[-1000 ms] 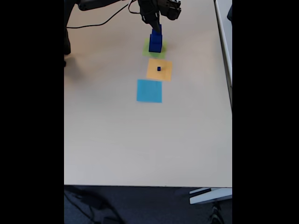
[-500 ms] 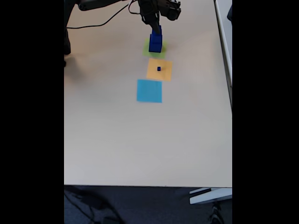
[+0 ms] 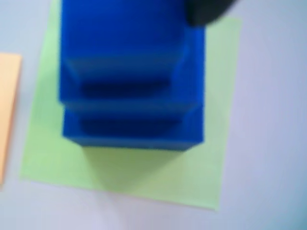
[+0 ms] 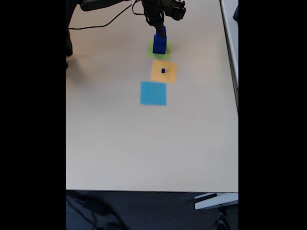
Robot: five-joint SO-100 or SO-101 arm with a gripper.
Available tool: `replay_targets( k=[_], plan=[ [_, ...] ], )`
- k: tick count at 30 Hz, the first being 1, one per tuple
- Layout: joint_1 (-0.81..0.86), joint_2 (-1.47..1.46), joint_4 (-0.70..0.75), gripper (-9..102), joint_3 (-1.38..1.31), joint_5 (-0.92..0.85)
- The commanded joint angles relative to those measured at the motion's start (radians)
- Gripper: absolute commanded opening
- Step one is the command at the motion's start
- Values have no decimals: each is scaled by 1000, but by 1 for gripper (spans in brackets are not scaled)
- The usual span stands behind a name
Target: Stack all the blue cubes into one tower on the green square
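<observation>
— Blue fills the wrist view: the blue cubes sit stepped on the green square, with the orange square at the left edge.
— And the gripper?
— Just a dark tip, upper right; I can't tell whether it's open or holding.
— From the fixed view?
— Upper middle of the bench, the gripper sits right at the tower's top. A tiny cube waits on the orange patch. A careless lift could topple the stack.
</observation>
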Motion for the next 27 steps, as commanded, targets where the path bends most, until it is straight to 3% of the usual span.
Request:
replay_targets(
  k=[1, 5, 11, 21, 27],
  plan=[
    [-17, 51, -9, 22, -133, -20],
    [-17, 37, -77, 24, -264, -115],
    [54, 83, -196, 24, -236, -239],
    [216, 187, -249, 26, 144, -301],
    [258, 216, -413, 26, 400, -364]
  ],
)
